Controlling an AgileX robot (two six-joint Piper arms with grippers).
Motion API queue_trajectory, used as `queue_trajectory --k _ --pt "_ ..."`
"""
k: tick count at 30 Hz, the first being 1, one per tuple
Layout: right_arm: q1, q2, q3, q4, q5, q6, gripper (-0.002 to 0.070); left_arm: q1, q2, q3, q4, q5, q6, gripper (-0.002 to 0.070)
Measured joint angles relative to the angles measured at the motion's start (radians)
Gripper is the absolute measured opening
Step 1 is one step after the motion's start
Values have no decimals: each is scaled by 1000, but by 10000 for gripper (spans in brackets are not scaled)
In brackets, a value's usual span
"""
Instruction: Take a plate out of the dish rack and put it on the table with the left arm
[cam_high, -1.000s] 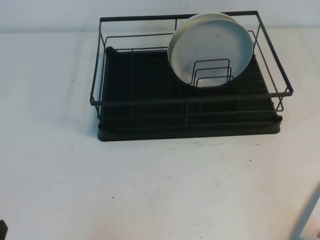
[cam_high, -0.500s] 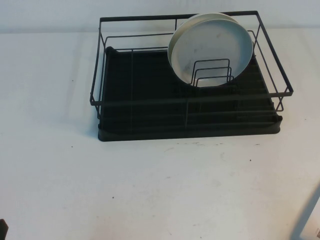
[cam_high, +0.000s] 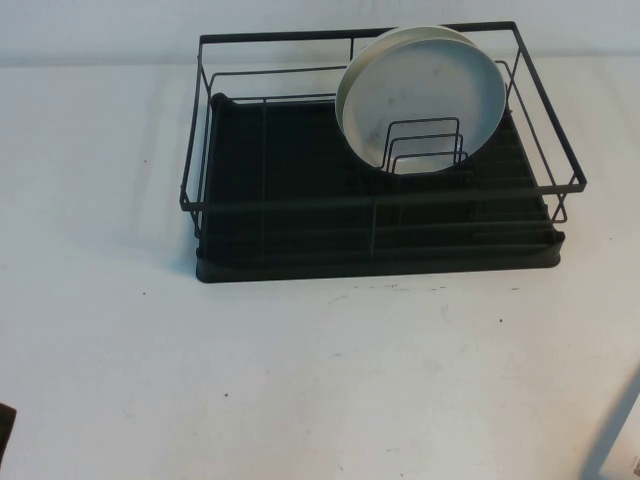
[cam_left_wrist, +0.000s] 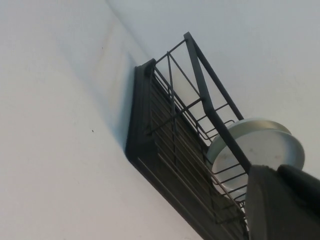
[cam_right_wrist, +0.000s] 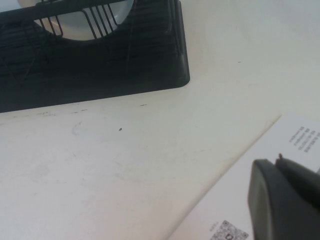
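Observation:
The plate, pale grey-white with faint dark smudges, stands on edge among the wire dividers at the back right of the black dish rack. It also shows in the left wrist view and the right wrist view. My left gripper is a dark sliver at the near left edge of the white table, far from the rack. In its wrist view the fingers are together and empty. My right gripper is shut and empty over a sheet of paper, out of the high view.
A white paper sheet with a QR code lies at the table's near right corner. The rack has tall wire side rails around the plate. Bare white table stretches in front of the rack.
The left gripper's dark tip at the near left edge of the high view has crept slightly forward. The plate and rack have not moved.

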Motion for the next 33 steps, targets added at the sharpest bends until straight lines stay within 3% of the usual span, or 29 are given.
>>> queue_trajectory --k 4,8,12,17,23,33 --pt "0 0 0 0 0 0 -20 0 0 0 -31 0 13 -3" --pt "0 0 0 0 0 0 -20 0 0 -11 -38 40 141 -3" --pt "0 0 0 0 0 0 -20 0 41 -155 -38 220 342 -3" --pt "0 0 0 0 0 0 -20 0 274 -410 -33 507 599 -3" --pt "0 0 0 0 0 0 -20 0 573 -649 -30 730 929 -3" --pt "0 0 0 0 0 0 -20 -6 940 -904 -115 821 1284 -3"
